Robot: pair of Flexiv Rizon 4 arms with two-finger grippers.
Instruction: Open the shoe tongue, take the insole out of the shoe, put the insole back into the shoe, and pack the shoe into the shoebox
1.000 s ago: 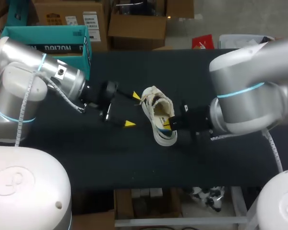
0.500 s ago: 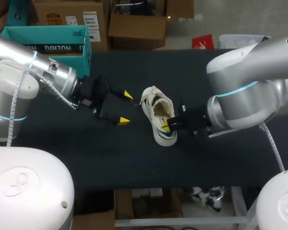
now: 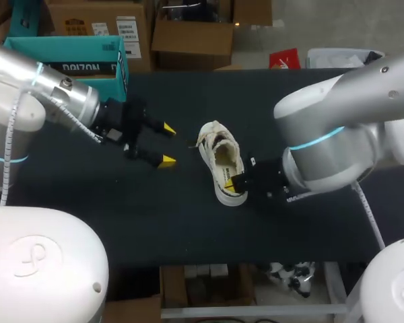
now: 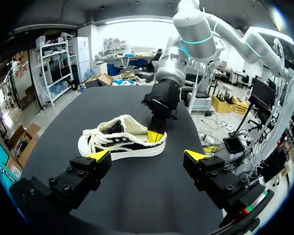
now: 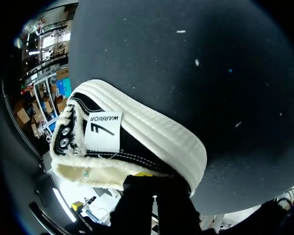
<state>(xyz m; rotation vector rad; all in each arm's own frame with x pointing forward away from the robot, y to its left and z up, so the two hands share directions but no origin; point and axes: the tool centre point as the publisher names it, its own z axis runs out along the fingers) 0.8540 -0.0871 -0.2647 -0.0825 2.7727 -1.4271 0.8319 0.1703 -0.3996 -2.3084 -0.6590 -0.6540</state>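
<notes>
Head view: the shoe (image 3: 222, 161) lies upright on its sole at the middle of the bench (image 3: 188, 229). Its long axis runs from the far edge towards the near edge, toe and laces to the far end, heel to the near end, with the mouth facing up.

Right claw (image 3: 236, 182): it is at the heel collar, on the shoe's right side, in contact with the shoe. Whether it is clenched on the collar cannot be told; the right wrist view shows only the heel pressed close against it.

Left claw (image 3: 167, 144): released and empty, tips spread wide. It stands to the left of the shoe, near but apart, and faces the shoe broadside. The left wrist view confirms this, the shoe lying crosswise ahead of it.

Shoebox (image 3: 67, 46): at the far left corner of the bench, behind the left arm and well apart from the shoe.

Assessment: the tongue end is nearer the left claw, and the heel is already attended by the right. Opening the tongue would therefore fall to the left arm, approaching across the long axis towards the laces.
</notes>
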